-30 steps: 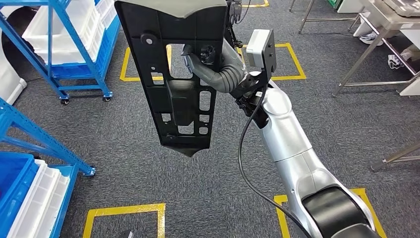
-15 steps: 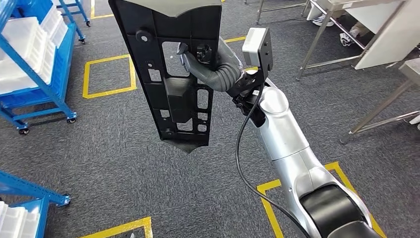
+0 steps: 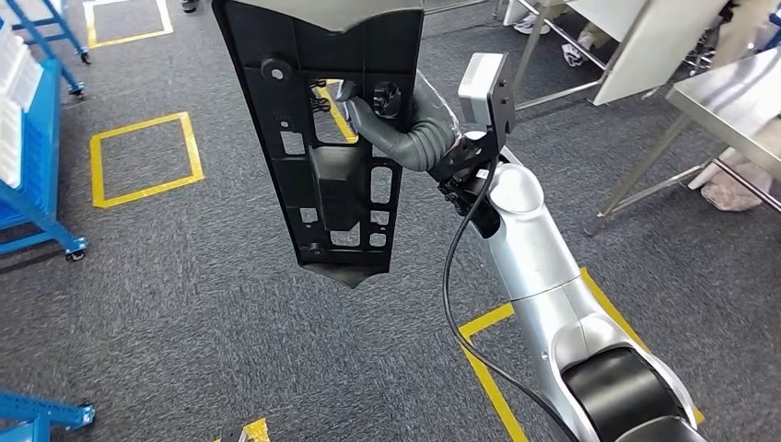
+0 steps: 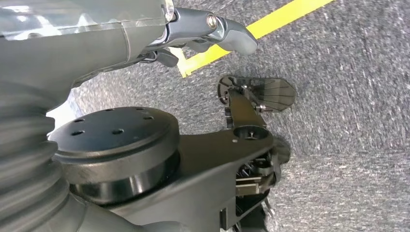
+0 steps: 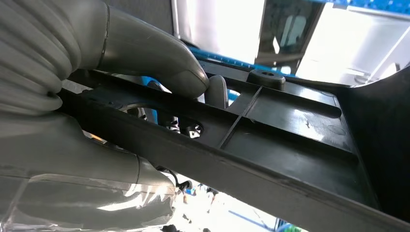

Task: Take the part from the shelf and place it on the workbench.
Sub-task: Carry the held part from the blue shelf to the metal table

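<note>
- While the right robot hand [image 3: 373, 115] is raised in front of the head camera, its grey thumb and dark fingers hook through a cut-out in the long black plastic panel with ribs and rectangular openings [image 3: 332, 157] and hold it.
- Part hangs upright in the air over the grey carpet floor [image 3: 184, 295], pointed end down, top edge cut off by the frame; touching nothing but the hand.
- Right wrist view: grey thumb [image 5: 159, 58] pressed on a rib of the black panel [image 5: 290, 125], a finger poking up just beside the thumb tip; round boss on the panel near it.
- Silver right arm [image 3: 539, 276] comes up from lower right, a black cable [image 3: 451, 276] looping alongside it, white box-shaped wrist camera [image 3: 483, 87] above the ribbed grey cuff.
- Left robot hand [image 4: 203, 34] hangs over the carpet in the left wrist view, nothing in it; fingers stick out straight, the thumb mostly hidden, so I cannot tell how far it is spread.
- Yellow tape square [image 3: 143, 157] on the floor left of the part; more yellow tape [image 3: 488, 368] by the right arm.
- Blue wheeled rack with white bins [image 3: 28, 129] at the left edge, well apart from the part.
- Stainless steel tabletop on metal legs [image 3: 728, 97] at upper right, well apart from the part.
</note>
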{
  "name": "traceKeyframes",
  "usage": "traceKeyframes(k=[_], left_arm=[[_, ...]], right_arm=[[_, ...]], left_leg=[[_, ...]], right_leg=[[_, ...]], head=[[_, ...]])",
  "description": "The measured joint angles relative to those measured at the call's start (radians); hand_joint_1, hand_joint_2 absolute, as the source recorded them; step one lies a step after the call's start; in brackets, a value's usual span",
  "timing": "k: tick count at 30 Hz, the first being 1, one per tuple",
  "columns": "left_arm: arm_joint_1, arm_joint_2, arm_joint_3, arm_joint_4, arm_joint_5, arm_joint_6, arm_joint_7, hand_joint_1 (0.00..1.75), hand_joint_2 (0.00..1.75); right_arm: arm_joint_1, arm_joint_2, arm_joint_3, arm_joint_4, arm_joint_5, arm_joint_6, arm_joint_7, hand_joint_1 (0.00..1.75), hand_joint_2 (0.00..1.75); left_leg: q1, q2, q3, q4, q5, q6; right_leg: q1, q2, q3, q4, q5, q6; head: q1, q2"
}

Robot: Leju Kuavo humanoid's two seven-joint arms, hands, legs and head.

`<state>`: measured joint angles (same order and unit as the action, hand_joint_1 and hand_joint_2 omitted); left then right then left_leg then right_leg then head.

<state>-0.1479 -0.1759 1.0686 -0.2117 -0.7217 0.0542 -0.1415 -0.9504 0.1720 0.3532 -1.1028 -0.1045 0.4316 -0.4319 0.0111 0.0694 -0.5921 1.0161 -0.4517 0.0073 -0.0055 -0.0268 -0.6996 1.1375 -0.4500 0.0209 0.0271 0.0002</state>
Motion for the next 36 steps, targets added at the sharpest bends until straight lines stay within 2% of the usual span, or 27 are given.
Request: traceKeyframes(k=[2,3,5,6,8,9,10,11,12,13,14,16,18,20,21,23,24,25,26,27,28,29,30,31,33,34,36], left_arm=[[-0.001,0.0,0.0,0.0,0.0,0.0,0.0,0.0,1.75],[-0.001,0.0,0.0,0.0,0.0,0.0,0.0,0.0,1.75],[-0.002,-0.001,0.0,0.0,0.0,0.0,0.001,0.0,1.75],[-0.003,-0.001,0.0,0.0,-0.001,0.0,0.0,0.0,1.75],[-0.004,-0.002,0.0,0.0,-0.001,0.0,0.0,0.0,1.75],[-0.003,-0.002,0.0,0.0,-0.001,0.0,0.0,0.0,1.75],[-0.001,-0.002,0.0,0.0,-0.001,-0.001,0.0,0.0,1.75],[0.0,-0.002,0.0,0.0,-0.001,-0.001,0.0,0.0,1.75],[0.002,-0.002,0.0,0.0,-0.001,-0.001,0.0,0.0,1.75],[0.002,-0.001,0.0,0.0,-0.001,-0.001,0.0,0.0,1.75],[0.002,-0.001,0.0,0.0,-0.001,0.0,0.0,0.0,1.75],[0.002,-0.001,0.0,0.0,-0.001,0.0,0.0,0.0,1.75],[0.001,-0.001,0.0,0.0,-0.001,0.0,0.0,0.0,1.75],[0.0,-0.001,0.0,0.0,-0.001,0.0,0.0,0.0,1.75],[-0.001,-0.002,0.0,0.0,-0.001,0.0,-0.001,0.0,1.75],[-0.002,-0.003,0.0,0.0,-0.001,0.001,-0.001,0.0,1.75],[-0.002,-0.003,0.0,0.0,-0.001,0.001,-0.001,0.0,1.75],[-0.001,-0.003,0.0,0.0,-0.001,0.001,-0.001,0.0,1.75],[0.0,-0.002,0.0,0.0,-0.001,0.001,-0.001,0.0,1.75],[0.001,-0.002,0.0,0.0,-0.001,0.001,-0.001,0.0,1.75],[0.001,-0.002,0.0,0.0,-0.001,0.001,-0.001,0.0,1.75],[0.001,-0.002,0.0,0.0,-0.002,0.001,-0.001,0.0,1.75],[0.0,-0.002,0.0,0.0,-0.002,0.001,-0.001,0.0,1.75],[-0.001,-0.002,0.0,0.0,-0.002,0.001,-0.001,0.0,1.75],[-0.001,-0.002,0.0,0.0,-0.004,0.003,-0.002,0.0,1.75],[-0.001,-0.002,0.0,0.0,-0.005,0.005,-0.002,0.0,1.75],[-0.003,-0.003,-0.001,0.0,-0.008,0.01,-0.002,0.0,1.75]], right_arm=[[-0.004,0.001,0.0,-0.001,0.0,0.0,0.001,1.75,1.75],[-0.006,0.001,0.0,-0.002,0.0,0.0,0.001,1.75,1.75],[-0.007,0.001,-0.001,-0.003,0.0,0.001,0.002,1.75,1.75],[-0.007,0.0,-0.001,-0.004,0.0,0.001,0.002,1.75,1.75],[-0.009,0.002,-0.002,-0.006,0.0,0.001,0.002,1.75,1.75],[-0.01,0.003,-0.002,-0.006,0.0,0.001,0.002,1.75,1.75],[-0.009,0.005,-0.001,-0.006,0.0,0.001,0.002,1.75,1.75],[-0.006,0.006,-0.001,-0.006,0.0,0.001,0.003,1.75,1.75],[-0.003,0.006,0.0,-0.006,0.0,0.002,0.003,1.75,1.75],[-0.001,0.006,0.0,-0.006,0.0,0.002,0.003,1.75,1.75],[0.0,0.006,0.0,-0.006,0.0,0.002,0.004,1.75,1.75],[-0.001,0.007,0.0,-0.006,0.0,0.001,0.004,1.75,1.75],[-0.001,0.007,0.0,-0.006,0.0,0.001,0.004,1.75,1.75],[0.0,0.006,0.0,-0.007,0.001,0.0,0.005,1.75,1.75],[0.0,0.006,-0.001,-0.008,0.001,0.0,0.005,1.75,1.75],[-0.002,0.004,-0.003,-0.009,0.002,0.0,0.005,1.75,1.75],[-0.003,0.004,-0.003,-0.01,0.002,0.0,0.005,1.75,1.75],[-0.002,0.004,-0.003,-0.01,0.002,-0.001,0.005,1.75,1.75],[0.0,0.004,-0.003,-0.01,0.002,-0.001,0.005,1.75,1.75],[0.003,0.003,-0.003,-0.01,0.002,-0.001,0.005,1.75,1.75],[0.006,0.002,-0.003,-0.01,0.002,-0.001,0.005,1.75,1.75],[0.006,0.002,-0.003,-0.01,0.002,-0.001,0.005,1.75,1.75],[0.006,0.002,-0.003,-0.01,0.002,-0.001,0.006,1.75,1.75],[0.005,0.002,-0.003,-0.011,0.003,-0.001,0.006,1.75,1.75],[0.003,0.001,-0.003,-0.013,0.003,-0.001,0.005,1.75,1.75],[0.002,0.001,-0.003,-0.014,0.003,-0.001,0.006,1.75,1.75],[0.003,0.001,-0.003,-0.016,0.004,-0.001,0.007,1.75,1.75]], left_leg=[[-0.004,0.018,0.005,0.0,-0.005,-0.007],[-0.006,0.027,0.008,-0.001,-0.007,-0.012],[-0.007,0.043,0.015,-0.005,-0.012,-0.022],[-0.006,0.034,0.018,-0.001,-0.018,-0.028],[-0.002,-0.012,-0.003,0.059,-0.057,-0.034],[0.0,-0.039,-0.03,0.12,-0.087,-0.036],[0.001,-0.053,-0.066,0.191,-0.117,-0.037],[0.001,-0.06,-0.098,0.251,-0.135,-0.039],[0.001,-0.062,-0.118,0.28,-0.135,-0.041],[0.002,-0.063,-0.12,0.272,-0.115,-0.042],[0.004,-0.068,-0.102,0.223,-0.078,-0.042],[0.011,-0.107,-0.044,0.085,-0.013,-0.042],[0.015,-0.14,-0.013,0.016,0.004,-0.037],[0.012,-0.129,-0.01,0.012,0.003,-0.025],[0.012,-0.117,-0.009,0.008,0.006,-0.018],[0.013,-0.092,-0.006,-0.002,0.011,-0.006],[0.011,-0.08,-0.005,-0.005,0.012,-0.001],[0.01,-0.067,-0.005,-0.005,0.011,0.001],[0.009,-0.054,-0.005,-0.005,0.01,0.002],[0.008,-0.041,-0.005,-0.005,0.009,0.002],[0.008,-0.028,-0.004,-0.004,0.007,0.002],[0.008,-0.016,-0.003,-0.003,0.005,0.0],[0.008,-0.005,-0.001,-0.003,0.002,-0.002],[0.006,0.005,0.002,-0.002,-0.001,-0.005],[0.002,0.023,0.008,-0.003,-0.006,-0.014],[0.001,0.032,0.011,-0.004,-0.008,-0.02],[0.001,0.049,0.019,-0.006,-0.014,-0.032]], right_leg=[[0.012,-0.035,0.054,-0.104,0.031,-0.012],[0.017,-0.041,0.062,-0.122,0.031,-0.017],[0.016,-0.018,0.066,-0.127,0.034,-0.026],[0.013,-0.006,0.07,-0.133,0.036,-0.03],[0.005,0.015,0.081,-0.145,0.042,-0.04],[0.005,0.026,0.083,-0.147,0.042,-0.042],[0.005,0.039,0.084,-0.146,0.042,-0.045],[0.006,0.054,0.084,-0.145,0.042,-0.045],[0.006,0.068,0.084,-0.143,0.041,-0.045],[0.005,0.083,0.084,-0.14,0.04,-0.044],[0.004,0.098,0.084,-0.136,0.038,-0.042],[0.002,0.126,0.081,-0.123,0.031,-0.034],[0.0,0.149,0.071,-0.115,0.029,-0.023],[-0.003,0.17,0.064,-0.117,0.034,-0.01],[-0.002,0.16,0.061,-0.115,0.032,-0.005],[0.001,0.104,0.037,-0.067,0.001,0.004],[0.001,0.068,0.011,-0.012,-0.029,0.008],[0.0,0.047,-0.022,0.057,-0.061,0.011],[-0.002,0.039,-0.055,0.122,-0.085,0.014],[-0.005,0.035,-0.074,0.16,-0.094,0.016],[-0.006,0.032,-0.074,0.16,-0.083,0.017],[-0.007,0.027,-0.052,0.118,-0.056,0.016],[-0.005,0.013,-0.013,0.046,-0.02,0.012],[0.0,-0.014,0.026,-0.028,0.005,0.007],[0.012,-0.049,0.07,-0.116,0.029,-0.008],[0.017,-0.052,0.072,-0.125,0.027,-0.013],[0.015,-0.024,0.075,-0.131,0.031,-0.023]], head=[[0.0,0.0],[-0.001,0.0],[-0.001,0.0],[-0.002,0.0],[-0.005,0.0],[-0.007,0.0],[-0.009,0.0],[-0.011,0.0],[-0.011,0.0],[-0.011,0.0],[-0.011,0.0],[-0.011,0.0],[-0.011,0.0],[-0.012,0.0],[-0.011,0.0],[-0.004,0.0],[0.0,0.0],[0.003,0.0],[0.003,0.0],[0.004,0.0],[0.004,0.0],[0.004,0.0],[0.004,0.0],[0.004,0.0],[0.003,0.0],[0.003,0.0],[0.003,0.0]])
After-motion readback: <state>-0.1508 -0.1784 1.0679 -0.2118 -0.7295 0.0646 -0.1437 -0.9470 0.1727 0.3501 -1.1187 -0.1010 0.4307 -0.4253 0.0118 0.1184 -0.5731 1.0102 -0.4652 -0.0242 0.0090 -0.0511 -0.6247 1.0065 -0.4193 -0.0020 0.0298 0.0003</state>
